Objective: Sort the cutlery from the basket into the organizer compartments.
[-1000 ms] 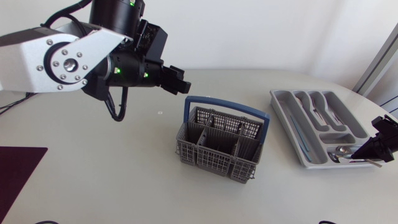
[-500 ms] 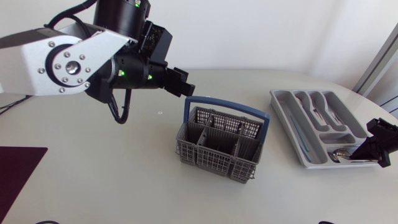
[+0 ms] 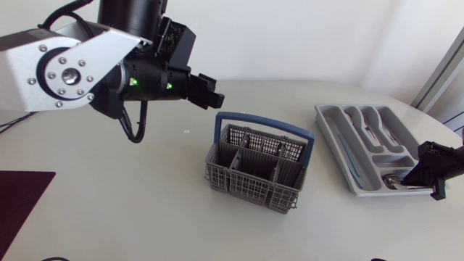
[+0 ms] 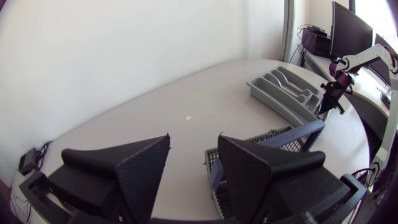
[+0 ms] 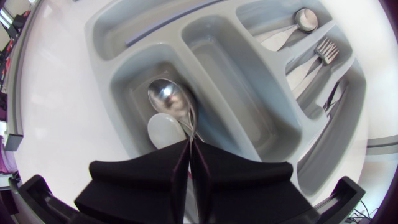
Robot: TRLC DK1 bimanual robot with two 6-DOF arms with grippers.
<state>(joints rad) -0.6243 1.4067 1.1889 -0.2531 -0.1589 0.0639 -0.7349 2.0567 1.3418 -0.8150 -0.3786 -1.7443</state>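
Right hand (image 5: 188, 145) clamped on spoon (image 5: 169, 99), organizer (image 3: 330, 123) end compartment, near table (image 3: 145, 203) edge; left hand (image 4: 193, 152) open, raised beside basket (image 3: 254, 174).

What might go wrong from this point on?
The shiny metal spoon is pinched by its thin handle in the right arm's jaws, so it might twist or slip. It overlaps another pale spoon in the grey plastic organizer tray, so it could land crooked. The left arm's open jaws sit near the blue handle of the grey basket and may snag it.
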